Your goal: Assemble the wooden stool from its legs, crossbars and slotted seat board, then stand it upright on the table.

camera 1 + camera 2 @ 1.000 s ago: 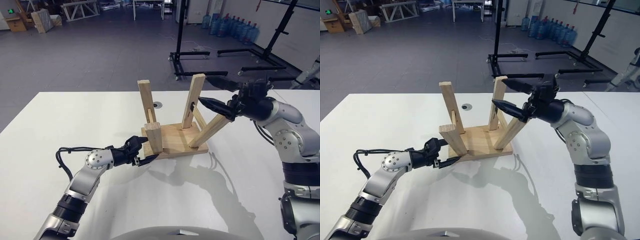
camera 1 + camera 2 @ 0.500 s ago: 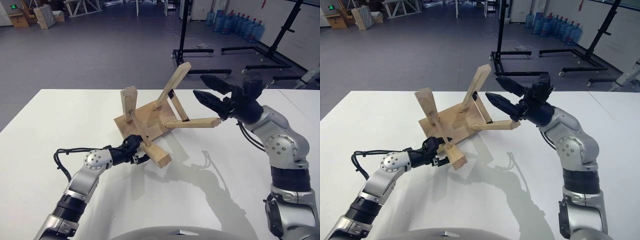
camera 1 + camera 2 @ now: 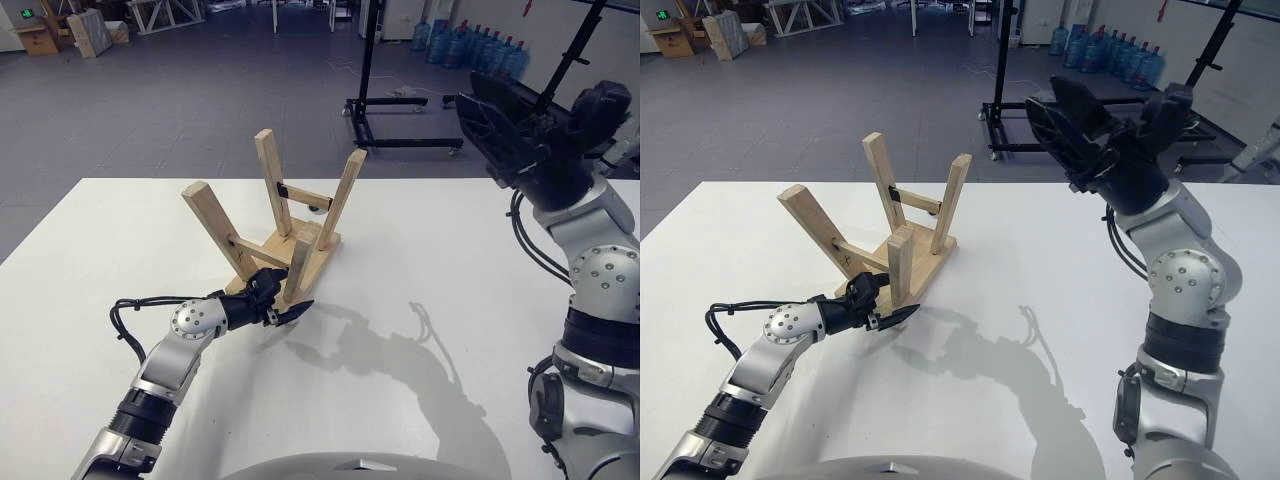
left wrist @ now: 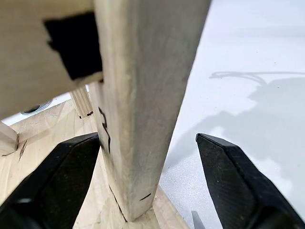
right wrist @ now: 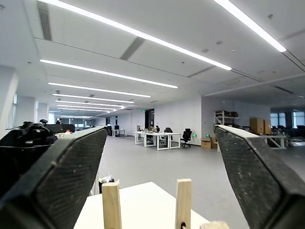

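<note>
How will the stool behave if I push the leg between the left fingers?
Probably rigid: the stool looks fully joined. Likely steady, since it sits flat, legs up. Fingers of the left gripper straddle one leg loosely, so it may pivot.

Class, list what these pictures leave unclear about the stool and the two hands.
1) Slots of the seat board: head views, the legs and crossbars stand in front.
2) Whether the left hand presses the near leg: left wrist view, the leg hides the contact.
3) Everything below the leg tops: right wrist view, cut off by the picture's edge.
</note>
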Robot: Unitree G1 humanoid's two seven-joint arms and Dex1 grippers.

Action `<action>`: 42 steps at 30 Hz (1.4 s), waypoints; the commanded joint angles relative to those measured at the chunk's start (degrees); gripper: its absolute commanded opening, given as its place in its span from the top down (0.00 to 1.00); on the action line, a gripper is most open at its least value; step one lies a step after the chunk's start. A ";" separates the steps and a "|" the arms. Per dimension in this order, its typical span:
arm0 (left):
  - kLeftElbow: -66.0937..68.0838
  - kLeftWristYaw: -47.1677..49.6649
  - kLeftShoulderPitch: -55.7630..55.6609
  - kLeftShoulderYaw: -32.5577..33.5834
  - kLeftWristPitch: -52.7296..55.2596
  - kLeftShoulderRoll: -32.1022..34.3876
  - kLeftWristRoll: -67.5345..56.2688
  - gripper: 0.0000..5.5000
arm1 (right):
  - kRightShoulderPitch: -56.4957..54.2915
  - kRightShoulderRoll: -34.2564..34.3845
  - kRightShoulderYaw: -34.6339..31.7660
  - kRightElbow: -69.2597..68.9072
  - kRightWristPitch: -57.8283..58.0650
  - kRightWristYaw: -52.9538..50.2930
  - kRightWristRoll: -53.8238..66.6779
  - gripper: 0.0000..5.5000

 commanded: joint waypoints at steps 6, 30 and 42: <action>0.84 7.73 -0.75 -0.92 -0.46 -3.91 5.22 0.35 | 8.06 1.01 3.46 3.37 -2.23 3.26 -8.77 0.25; -11.57 28.99 11.87 -4.71 3.01 -12.56 17.96 0.51 | 9.07 -1.25 3.95 2.05 5.92 4.08 -8.99 0.24; -7.63 22.81 9.98 -1.70 -1.68 -10.42 11.03 0.80 | 9.59 0.10 3.70 2.04 3.87 3.80 -9.81 0.24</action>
